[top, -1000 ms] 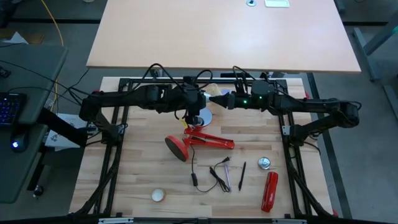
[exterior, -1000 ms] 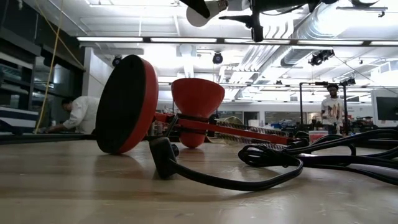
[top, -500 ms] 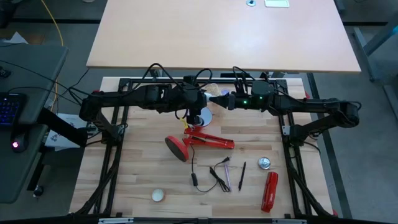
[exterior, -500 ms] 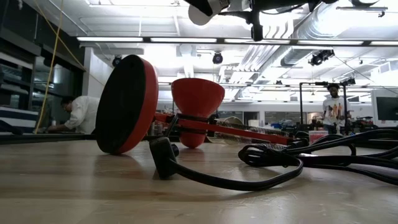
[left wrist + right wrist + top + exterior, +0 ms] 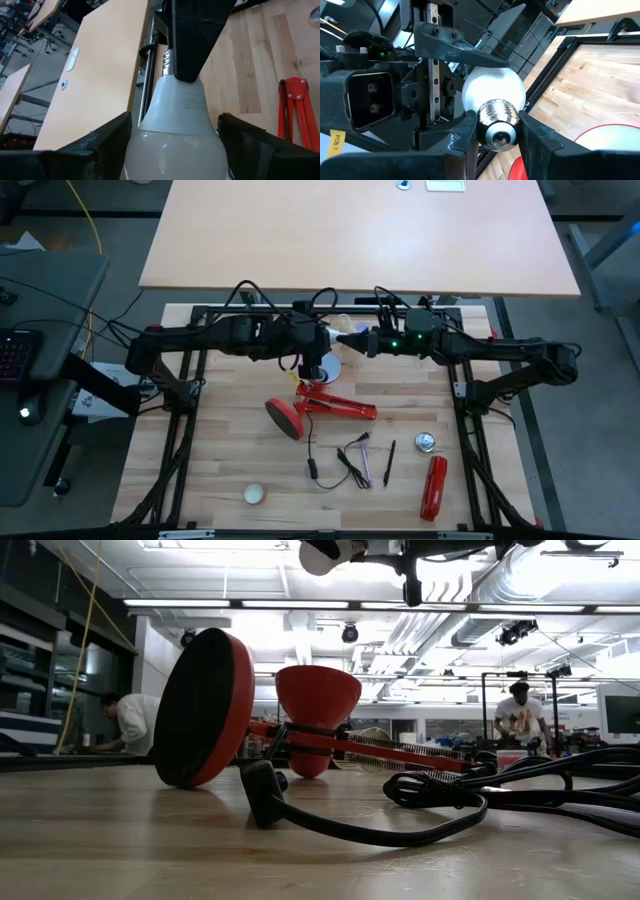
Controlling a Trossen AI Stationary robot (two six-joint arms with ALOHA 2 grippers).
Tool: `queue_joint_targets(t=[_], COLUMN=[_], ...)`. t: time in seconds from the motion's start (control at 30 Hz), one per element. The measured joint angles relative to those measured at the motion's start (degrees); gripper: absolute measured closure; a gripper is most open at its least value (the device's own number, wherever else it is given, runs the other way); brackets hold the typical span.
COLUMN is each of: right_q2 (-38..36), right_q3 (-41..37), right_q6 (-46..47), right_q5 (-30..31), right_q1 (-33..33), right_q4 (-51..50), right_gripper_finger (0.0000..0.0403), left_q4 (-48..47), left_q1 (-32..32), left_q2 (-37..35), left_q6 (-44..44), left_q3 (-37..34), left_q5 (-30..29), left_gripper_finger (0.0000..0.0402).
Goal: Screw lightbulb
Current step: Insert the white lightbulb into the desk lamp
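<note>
The white lightbulb (image 5: 336, 337) is in the air above the table's far middle, lying level with its screw base toward the right arm. It also shows at the top of the low view (image 5: 325, 552). My left gripper (image 5: 322, 340) and my right gripper (image 5: 352, 340) meet at it from opposite sides, only the right one shut on it. The red lamp lies on its side on the table, with its round base (image 5: 283, 418) nearest the near edge and its white-lined shade (image 5: 322, 367) below the grippers. My left gripper has the bulb's white glass globe (image 5: 175, 150) loosely between its two fingers (image 5: 107, 145). It comes slanting down from the table's left. The bulb is lifted clear and lies level, with its base pointing away from this gripper. My right gripper pinches the bulb's grey screw base (image 5: 496, 117) between its two fingers (image 5: 460, 135). It comes level from the table's right, along the bulb's axis. The bulb is clear of the table.
The lamp's black cord (image 5: 345, 460) lies coiled on the table's near half. A pen (image 5: 391, 462), a small round metal thing (image 5: 427, 442) and a red cylinder (image 5: 434, 486) lie at the near right. A cream ball (image 5: 255, 494) lies near the front edge.
The bulb, held by my right gripper, has risen a little in the low view. The lamp has stayed where it was.
</note>
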Motion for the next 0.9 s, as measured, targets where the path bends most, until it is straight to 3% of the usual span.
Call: queue_joint_targets(t=[0.17, 0.47, 0.6, 0.77, 0.9], right_q2=[0.0, -0.9, -3.1, -5.9, -5.5], right_q3=[0.0, 0.0, 0.0, 0.0, 0.0], right_q6=[-0.1, -2.2, -5.0, -8.5, -8.9], right_q5=[0.0, 0.4, -0.2, -1.6, -5.2], right_q1=[-0.1, -2.7, -4.2, -5.3, -5.2], right_q4=[0.3, 1.2, 1.2, 1.4, 5.6], right_gripper_finger=[0.0299, 0.0299, 0.0299, 0.0299, 0.0299], left_q4=[-1.0, -11.4, -16.5, -10.7, 12.7], left_q1=[0.0, 0.0, 0.0, 0.4, 0.5], left_q2=[0.0, -0.3, -3.7, -13.0, -22.9], left_q6=[-0.9, -4.4, -11.9, -23.2, -29.3], left_q3=[0.2, 10.2, 11.9, 4.0, -12.8], left_q5=[-0.1, -0.3, 2.2, 5.4, 5.0], left_gripper_finger=[0.0111, 0.0108, 0.0108, 0.0107, 0.0107])
